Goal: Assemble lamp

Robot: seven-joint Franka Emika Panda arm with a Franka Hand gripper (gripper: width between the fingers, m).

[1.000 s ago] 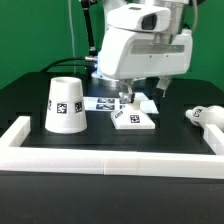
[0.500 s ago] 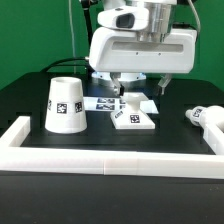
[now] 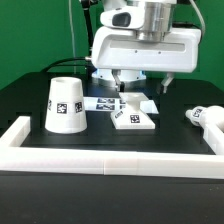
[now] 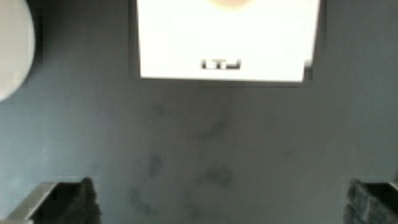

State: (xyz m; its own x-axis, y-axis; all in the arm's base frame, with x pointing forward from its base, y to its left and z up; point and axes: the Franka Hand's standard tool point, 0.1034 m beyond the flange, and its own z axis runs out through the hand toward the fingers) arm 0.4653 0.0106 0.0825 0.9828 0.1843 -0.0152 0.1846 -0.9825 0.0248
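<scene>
The main risk, as I judge it, is a misaligned descent. In the wrist view the fingers stand wide apart with nothing held and only bare dark bench between them. The square base lies clear of that gap. Coming straight down from here would close the fingers on nothing, or one finger could land on the base's edge and skid it across the bench.

The parts around it could also get knocked. In the exterior view the base sits just beside the marker board, and the wide hand hangs low over both. A sideways correction made too low could shove the base onto that board or towards the shade.

The lamp is in three loose white parts, none joined yet:
- **Shade:** a tapered, bucket-like piece standing upright on its wide end towards the exterior view's left, with a black-and-white tag on its side.
- **Base:** small, flared below a short neck and tagged on its sloping sides, lying near the middle under the arm.
- **Bulb piece:** the bulb piece is rounded and lies on its side at the exterior view's right edge, well apart from the other two parts and partly cut off there.

A low white rail borders the front of the bench.
</scene>
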